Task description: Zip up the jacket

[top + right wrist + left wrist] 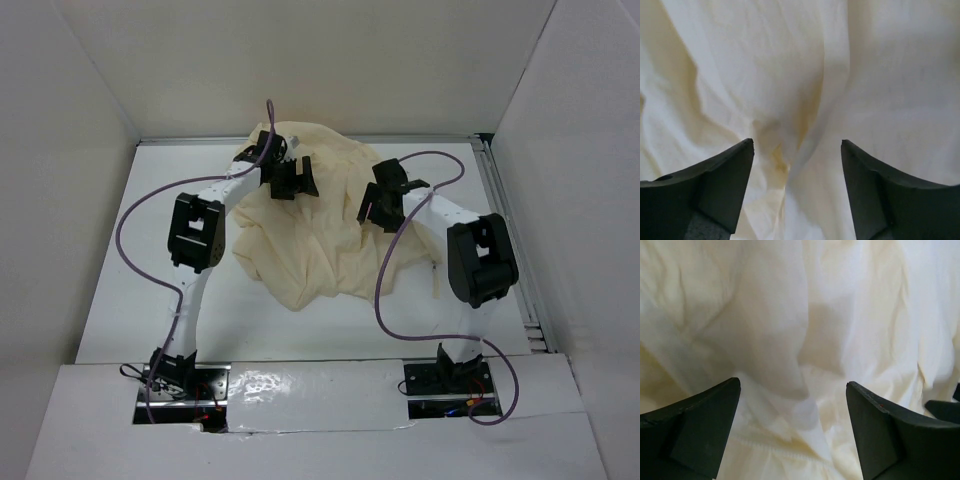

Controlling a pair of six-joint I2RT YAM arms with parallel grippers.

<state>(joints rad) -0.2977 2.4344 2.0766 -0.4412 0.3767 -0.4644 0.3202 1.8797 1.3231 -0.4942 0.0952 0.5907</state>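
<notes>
- At the far middle of the table (140, 300), the jacket (320, 240) lies crumpled in a wrinkled heap.
- The left gripper (292, 180) hangs over its far left part, jaws spread wide, holding nothing.
- The right gripper (380, 207) is over its right side, jaws apart, with a fabric fold between them, unpinched.

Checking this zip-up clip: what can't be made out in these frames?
- Zipper: only a small bit seen, at the jacket's right edge in the top view; the bunched folds hide the rest.
- Top view: the left gripper and right gripper cover the cloth beneath; contact unclear.
- Wrist views: only fabric, cut off by every edge; which part is untellable.
- Left wrist view, right edge: dark shape, cropped, unidentifiable.
</notes>
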